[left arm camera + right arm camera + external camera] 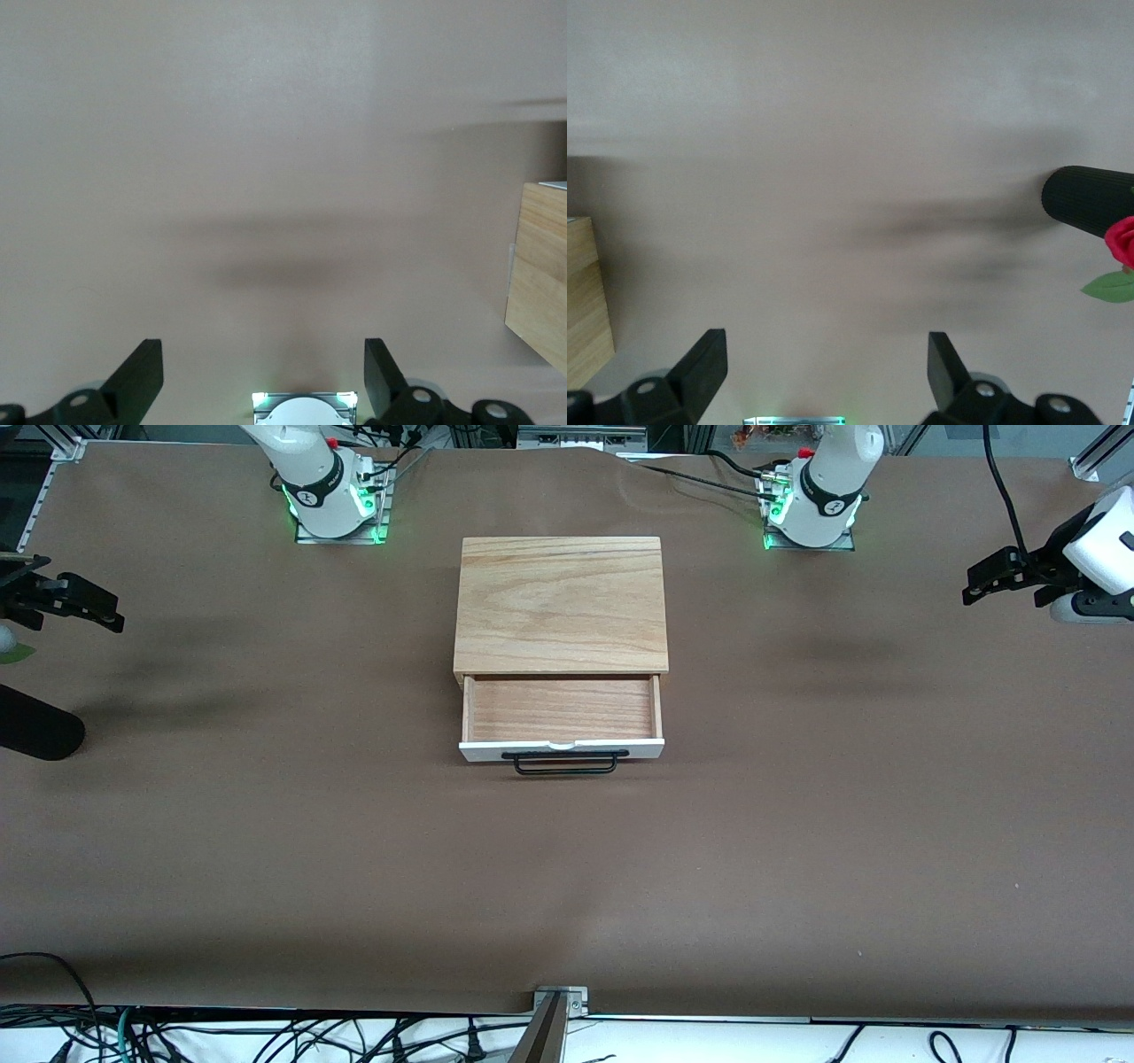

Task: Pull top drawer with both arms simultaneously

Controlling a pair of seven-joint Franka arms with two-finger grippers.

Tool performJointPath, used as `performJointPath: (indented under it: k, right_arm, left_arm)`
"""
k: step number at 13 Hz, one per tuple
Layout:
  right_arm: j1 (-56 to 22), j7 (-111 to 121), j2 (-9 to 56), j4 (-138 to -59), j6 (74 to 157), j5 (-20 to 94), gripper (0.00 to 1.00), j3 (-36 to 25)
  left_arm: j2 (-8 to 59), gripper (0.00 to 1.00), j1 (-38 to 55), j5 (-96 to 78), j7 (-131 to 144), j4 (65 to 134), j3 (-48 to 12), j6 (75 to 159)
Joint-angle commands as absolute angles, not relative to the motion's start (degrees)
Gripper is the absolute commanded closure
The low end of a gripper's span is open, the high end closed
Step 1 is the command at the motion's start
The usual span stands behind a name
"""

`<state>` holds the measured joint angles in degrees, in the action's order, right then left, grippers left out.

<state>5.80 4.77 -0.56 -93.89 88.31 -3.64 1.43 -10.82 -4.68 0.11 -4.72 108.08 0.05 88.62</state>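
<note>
Standing: both arms are parked high at the table's two ends, neither one touching the cabinet.
Right gripper [106, 615]: it hangs over bare brown table [266, 850] at the right arm's end, well apart from the drawer; in its wrist view the fingers [700, 359] are spread wide with nothing between them.
Black cylinder [35, 731]: a dark rounded object lies at the right arm's end of the table, with a red flower [1121, 239] and green leaf beside it.
Cabinet [561, 602]: a low box with a light oak top board sits mid-table between the two arm bases.
Top drawer [561, 710]: it is drawn out from the cabinet toward the front camera, its reddish wood floor bare, its white front panel nearest that camera.
Handle [564, 763]: the thin black bar on the front panel is free, with no gripper near it.
Left gripper [979, 584]: it is over bare brown table at the left arm's end, its fingers [142, 372] also wide apart and empty.
Step in hand: judged from the drawer standing open and both arms clear, the pull looks finished.
Next move: probably nothing more than holding position; any further pull would require both grippers to travel to the handle.
Writing: none can be read.
</note>
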Motion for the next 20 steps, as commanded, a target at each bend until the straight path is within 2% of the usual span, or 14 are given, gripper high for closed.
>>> performJointPath:
  k: [1,20]
  right_arm:
    - [6.7,5.3,-1.0,-94.7,88.9,-2.5,0.00,2.0]
    - [6.8,5.2,-0.7,-94.7,89.1,-0.4,0.00,1.9]
  left_arm:
    - [-11.3,0.00,-5.5,1.8,-4.1,108.0,-1.0,88.1]
    - [-11.2,0.00,-6.5,0.7,-0.3,108.2,-2.1,88.3]
